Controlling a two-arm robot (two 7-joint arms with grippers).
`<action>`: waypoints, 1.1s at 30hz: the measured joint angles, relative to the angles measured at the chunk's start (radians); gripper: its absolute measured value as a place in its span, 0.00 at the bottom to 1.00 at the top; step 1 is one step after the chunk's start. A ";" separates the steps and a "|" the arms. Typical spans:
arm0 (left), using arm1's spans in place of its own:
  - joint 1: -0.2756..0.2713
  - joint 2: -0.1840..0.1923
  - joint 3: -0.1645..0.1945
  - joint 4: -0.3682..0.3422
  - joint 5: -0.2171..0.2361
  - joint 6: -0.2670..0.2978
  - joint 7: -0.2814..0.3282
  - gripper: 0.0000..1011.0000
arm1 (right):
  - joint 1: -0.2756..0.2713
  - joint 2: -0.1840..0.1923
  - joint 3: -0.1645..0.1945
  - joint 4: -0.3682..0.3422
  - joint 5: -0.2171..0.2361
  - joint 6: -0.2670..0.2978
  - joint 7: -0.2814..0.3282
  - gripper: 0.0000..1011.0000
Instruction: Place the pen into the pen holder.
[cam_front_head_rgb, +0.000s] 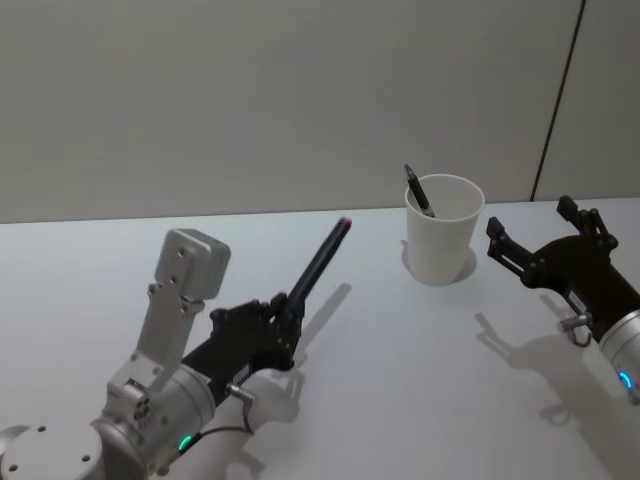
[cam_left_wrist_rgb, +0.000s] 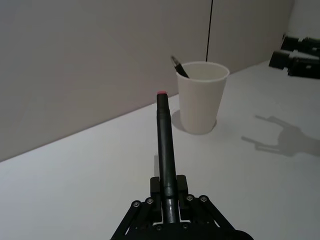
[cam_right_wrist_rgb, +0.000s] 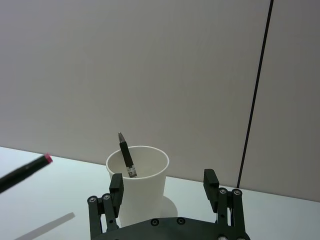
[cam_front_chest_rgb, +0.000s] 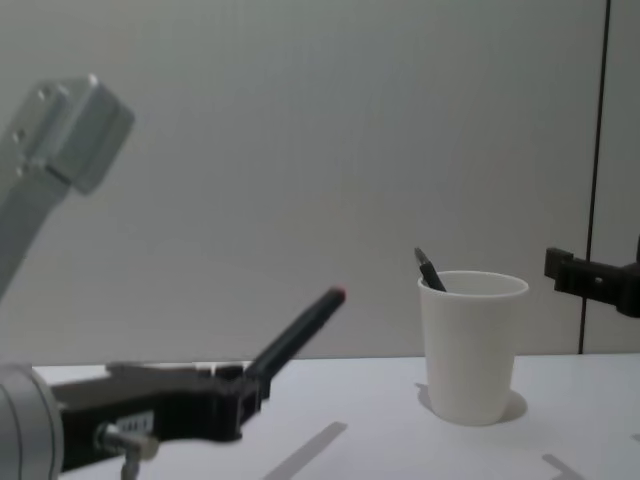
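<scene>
Two-armed robot at a pale tabletop (cam_front_head_rgb: 400, 360), seen from head, chest and both wrists.

(a) The left hand (cam_front_head_rgb: 285, 318) is on the robot's left, low over the tabletop, with its fingers clamped together on the lower end of the pen (cam_front_head_rgb: 318, 262). The pen is a black barrel with a small red end. It is held clear of the surface and slants upward and forward, its red end aimed toward the pen holder (cam_front_head_rgb: 440, 240). The left wrist view looks along the barrel (cam_left_wrist_rgb: 165, 145), with the holder beyond and to one side of the tip. Pen and holder are well apart.

(b) The pen holder is a white tapered paper cup with a rolled rim. It stands upright toward the far side of the tabletop, right of centre. A second pen (cam_front_head_rgb: 419, 191), dark, already leans inside against the rim nearest the robot's left, its top above the rim.

(c) The right hand (cam_front_head_rgb: 532, 222) is just to the right of the holder at about rim height. Its fingers are spread apart and hold nothing, and the opening faces the cup.
</scene>
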 joint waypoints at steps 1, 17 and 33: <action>-0.001 -0.001 -0.001 0.001 -0.001 -0.014 -0.004 0.18 | 0.000 0.000 0.000 0.000 0.000 0.000 0.000 0.99; -0.059 -0.041 -0.012 0.030 0.020 -0.156 -0.141 0.18 | 0.000 0.000 0.000 0.000 0.000 0.000 0.000 0.99; -0.120 -0.079 0.003 0.069 0.109 -0.172 -0.276 0.18 | 0.000 0.000 0.000 0.000 0.000 0.000 0.000 0.99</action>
